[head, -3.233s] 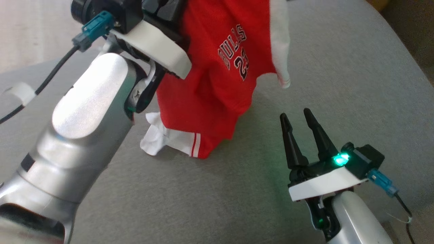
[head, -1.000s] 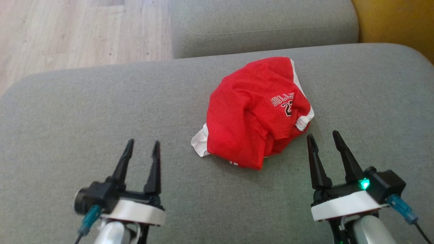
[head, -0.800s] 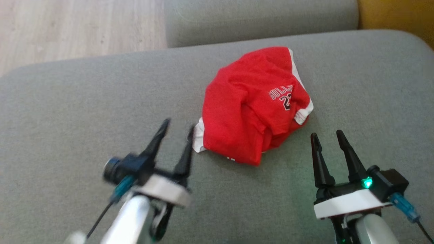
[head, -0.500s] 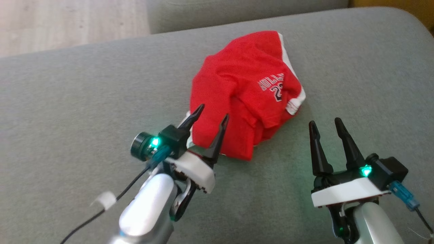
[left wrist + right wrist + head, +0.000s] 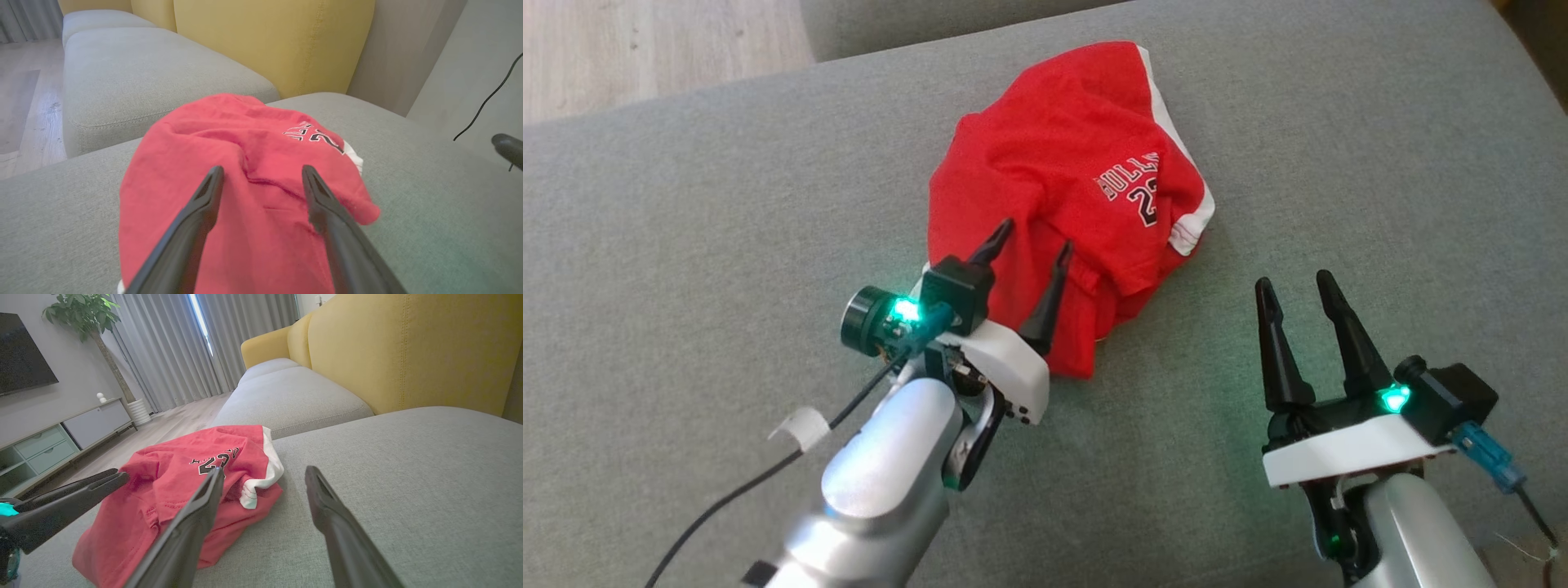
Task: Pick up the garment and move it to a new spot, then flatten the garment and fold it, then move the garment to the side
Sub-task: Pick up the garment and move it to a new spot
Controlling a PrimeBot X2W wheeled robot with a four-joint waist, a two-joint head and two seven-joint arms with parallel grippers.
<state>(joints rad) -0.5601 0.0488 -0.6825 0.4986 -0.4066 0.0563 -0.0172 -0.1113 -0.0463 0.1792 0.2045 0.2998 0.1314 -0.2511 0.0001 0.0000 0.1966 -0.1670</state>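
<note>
- Garment (image 5: 1054, 155): a red jersey with white trim and a dark printed number. It lies in a crumpled heap on the grey sofa seat (image 5: 1339, 163), in the far half of the cushion, with wooden floor (image 5: 645, 49) beyond.
- Our left gripper (image 5: 1036, 233) is at the near side of the heap, its jaws wide apart and holding nothing. In the left wrist view its two fingers frame a raised fold (image 5: 265, 183) of red cloth. We cannot tell whether the tips touch the fabric.
- Our right gripper (image 5: 1294, 278) hovers over bare cushion just to the right of the heap, near the white hem (image 5: 1192, 233). Its jaws are equally wide and empty.
- We judge the step in hand to be taking hold of the garment. Nothing is flattened or folded yet, so the task looks to be in its early part. We cannot say whether this grasp is meant for carrying the heap to a new spot or for spreading it out.
- The next move, as we read it, calls for the left fingers to sink until the fold sits between them, then close on a layer or two rather than a whole bunch.
- If we are spreading it, the right gripper would need the white-trimmed edge, so that the two can draw the cloth apart.
- The risks we see are pinching the cushion cover along with the jersey, or lifting the heap as one lump.
</note>
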